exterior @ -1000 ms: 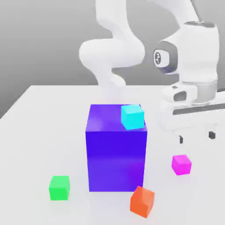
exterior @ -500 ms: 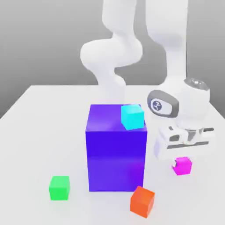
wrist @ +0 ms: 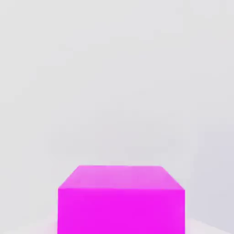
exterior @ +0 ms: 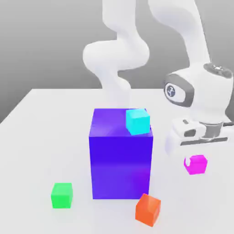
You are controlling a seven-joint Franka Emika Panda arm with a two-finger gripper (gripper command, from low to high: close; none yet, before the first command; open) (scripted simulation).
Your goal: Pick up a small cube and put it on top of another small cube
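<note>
The small cube [exterior: 197, 164], glossy magenta-pink, hangs just above the white table at the exterior view's right, under the white hand. My gripper [exterior: 196, 162] is shut on it, with one white fingertip [exterior: 187, 162] showing against its side. In the hand view the same small cube [wrist: 121, 201] sits close in front of the camera, with bare white table beyond it. A small cyan cube [exterior: 137, 121] rests tilted on the top right corner of the big blue-purple block [exterior: 119, 160], to the exterior view's left of my hand and higher than the held cube.
A green cube [exterior: 61, 195] lies on the table [exterior: 41, 137] at the front left of the big block. An orange cube [exterior: 148, 209] lies at the block's front right corner, below and left of my hand. The arm's white links rise behind the block.
My hand came down over the magenta cube, the fingers closed on it, and now hand and cube have risen a little and shifted to the exterior view's right.
</note>
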